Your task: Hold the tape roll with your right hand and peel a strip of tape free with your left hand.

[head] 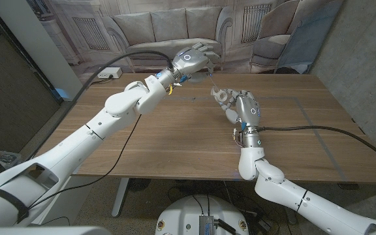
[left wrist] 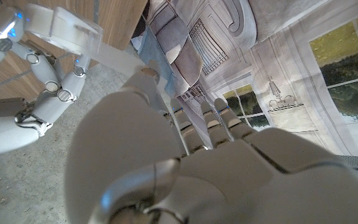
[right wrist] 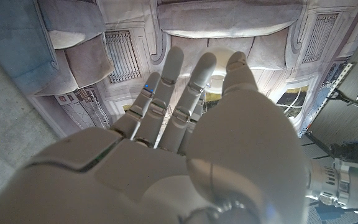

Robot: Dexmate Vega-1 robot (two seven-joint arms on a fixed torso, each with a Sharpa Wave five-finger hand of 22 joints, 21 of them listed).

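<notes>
My right hand (head: 235, 104) stands over the middle of the wooden table (head: 175, 137) and holds a clear tape roll (head: 221, 95) in its fingertips. In the left wrist view the same roll (left wrist: 73, 32) sits in the right hand (left wrist: 42, 93). A clear strip of tape (left wrist: 114, 59) runs from it to my left hand (left wrist: 185, 155), pinched at the thumb. My left hand (head: 198, 60) is raised above the table's far edge, up and to the left of the roll. The right wrist view looks along the back of my right hand (right wrist: 185, 143), its fingers rising against the printed backdrop.
A white power strip (head: 109, 73) lies at the table's far left corner, with a black cable running along my left arm. Another black cable (head: 305, 128) crosses the table from my right wrist. A printed sofa backdrop (head: 175, 26) hangs behind the table.
</notes>
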